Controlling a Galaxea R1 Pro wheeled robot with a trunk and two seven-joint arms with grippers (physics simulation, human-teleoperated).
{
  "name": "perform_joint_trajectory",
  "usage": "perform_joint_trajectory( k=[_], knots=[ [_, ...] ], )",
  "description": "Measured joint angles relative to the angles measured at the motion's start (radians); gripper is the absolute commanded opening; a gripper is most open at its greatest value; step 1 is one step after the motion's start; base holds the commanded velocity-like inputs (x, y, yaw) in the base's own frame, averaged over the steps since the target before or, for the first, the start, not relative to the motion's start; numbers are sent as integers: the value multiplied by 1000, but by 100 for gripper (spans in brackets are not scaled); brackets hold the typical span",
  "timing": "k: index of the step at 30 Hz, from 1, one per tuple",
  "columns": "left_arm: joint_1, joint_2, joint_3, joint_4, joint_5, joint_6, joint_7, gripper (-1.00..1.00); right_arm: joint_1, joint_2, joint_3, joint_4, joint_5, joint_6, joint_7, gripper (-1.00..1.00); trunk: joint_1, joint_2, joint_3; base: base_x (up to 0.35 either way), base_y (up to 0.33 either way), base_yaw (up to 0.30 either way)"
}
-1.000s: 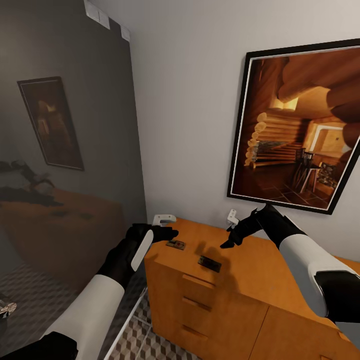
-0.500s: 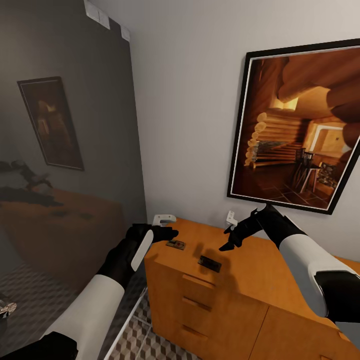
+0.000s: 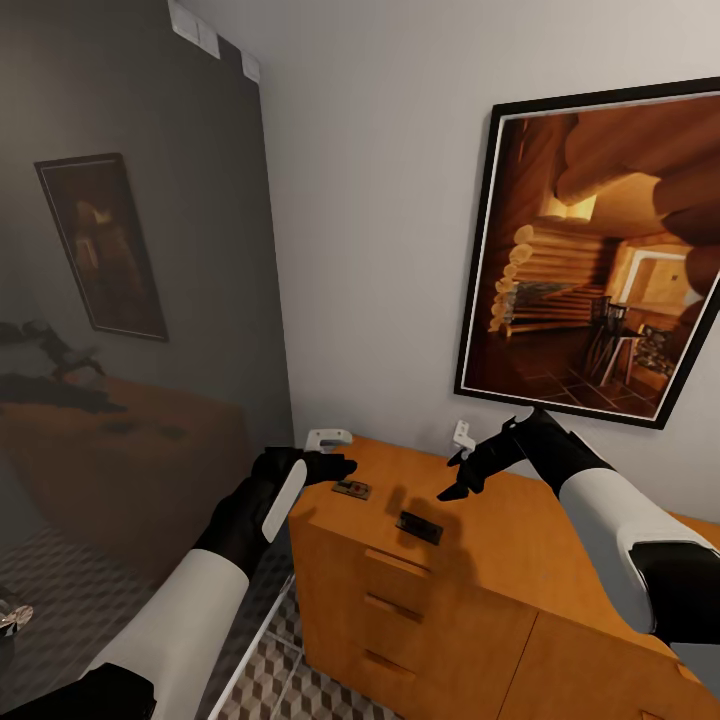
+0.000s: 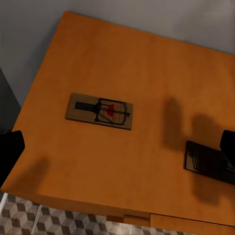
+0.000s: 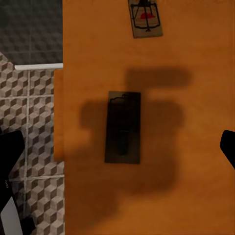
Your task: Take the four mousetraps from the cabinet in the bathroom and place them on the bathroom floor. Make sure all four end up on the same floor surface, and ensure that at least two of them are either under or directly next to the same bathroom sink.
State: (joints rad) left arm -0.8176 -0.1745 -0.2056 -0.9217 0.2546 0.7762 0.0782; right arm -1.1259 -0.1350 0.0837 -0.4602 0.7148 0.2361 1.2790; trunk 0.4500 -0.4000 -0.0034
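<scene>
**Both grippers hovering over the cabinet top, two mousetraps in view**

Two mousetraps are lying flat on the cabinet (image 3: 520,560) top, apart from each other. The lit mousetrap (image 3: 351,489) is sitting near the left corner; the shaded mousetrap (image 3: 419,527) is lying close to the front edge. The left gripper (image 3: 335,466) is hanging just beside the lit one, fingers spread wide, gripping nothing. The right gripper (image 3: 458,478) is pointing down over the shaded one, fingers likewise apart and empty. The bathroom floor (image 3: 290,690) is showing below the drawers
</scene>
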Motion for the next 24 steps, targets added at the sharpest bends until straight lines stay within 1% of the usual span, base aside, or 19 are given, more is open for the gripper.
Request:
perform_joint_trajectory(
  k=[23, 24],
  knots=[
    [0, 0, 0, 1, 0, 0, 1, 100, 0, 0, -1, 0, 0, 2, 0, 100, 0, 0, 0, 0, 0, 0],
    [0, 0, 0, 1, 0, 0, 0, 100, 0, 0, -1, 0, 0, 2, 0, 100, 4, -7, -3, 0, 0, 0]
  ],
)
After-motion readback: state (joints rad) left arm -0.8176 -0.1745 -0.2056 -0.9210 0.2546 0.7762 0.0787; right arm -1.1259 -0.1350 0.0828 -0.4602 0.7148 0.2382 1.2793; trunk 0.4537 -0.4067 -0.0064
